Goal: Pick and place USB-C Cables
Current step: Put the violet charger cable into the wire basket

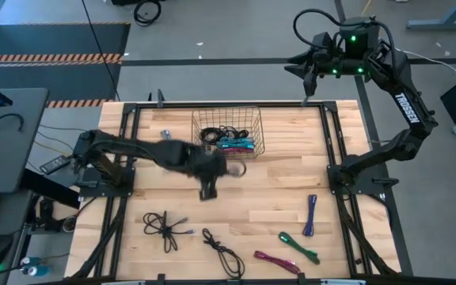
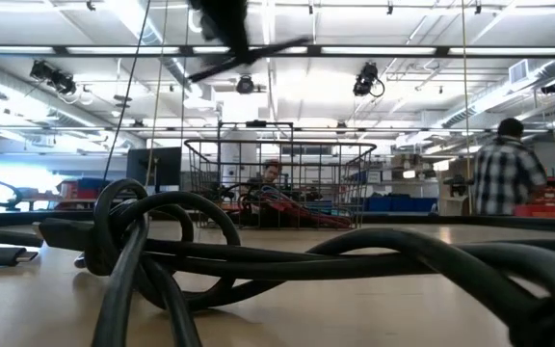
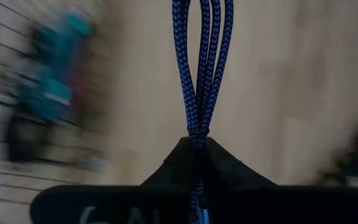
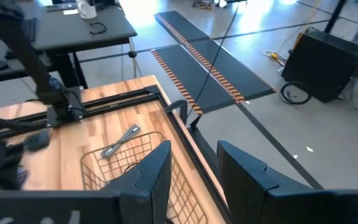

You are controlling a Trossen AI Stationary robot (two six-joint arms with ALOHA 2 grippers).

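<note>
Blue cable [image 3: 202,68] pinched between blurred left fingers [image 3: 229,171]

Wire basket [image 1: 257,127]: one, holding a tangle of cables, at least one black [image 1: 212,133], one teal [image 1: 236,143] and one magenta; exact number unclear. Loose cables on the table [image 1: 275,198]: two black bundles [image 1: 163,227] [image 1: 223,250], one purple [image 1: 310,214], one green [image 1: 299,247], one magenta [image 1: 274,260], one grey. Blue braided cable [image 3: 202,68]: one. Robot arms: two. People in the room beyond: two.
</note>
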